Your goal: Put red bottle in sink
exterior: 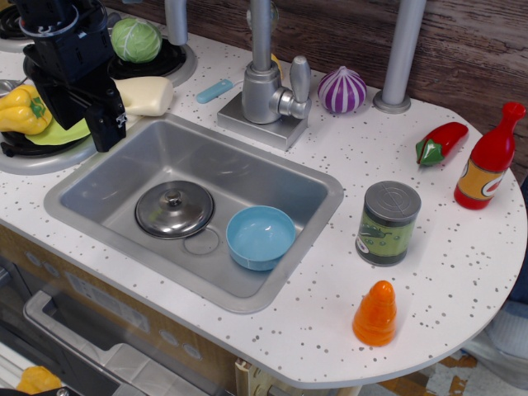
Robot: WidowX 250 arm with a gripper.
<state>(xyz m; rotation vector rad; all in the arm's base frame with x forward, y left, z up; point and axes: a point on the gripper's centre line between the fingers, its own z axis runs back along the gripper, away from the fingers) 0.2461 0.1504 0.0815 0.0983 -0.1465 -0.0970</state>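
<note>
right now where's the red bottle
The bottle stands upright at the counter's far right edge, right of the chili and can, outside the sink.

Red bottle (492, 157) stands upright at right of frame on the speckled countertop (429, 280), just beside the chili pepper (440, 142). Sink (107, 188) at centre-left holds a pot lid (174, 209) and a blue bowl (261, 237). Black gripper (106, 130) hangs at upper left over the sink's rim; jaw state unclear.

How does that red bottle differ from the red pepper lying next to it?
The red bottle stands upright; the red chili pepper lies on its side. The bottle is bigger and carries an orange-yellow label; the pepper is plain with a green stem. Both are glossy red and sit on the white speckled countertop, outside the sink.
</note>
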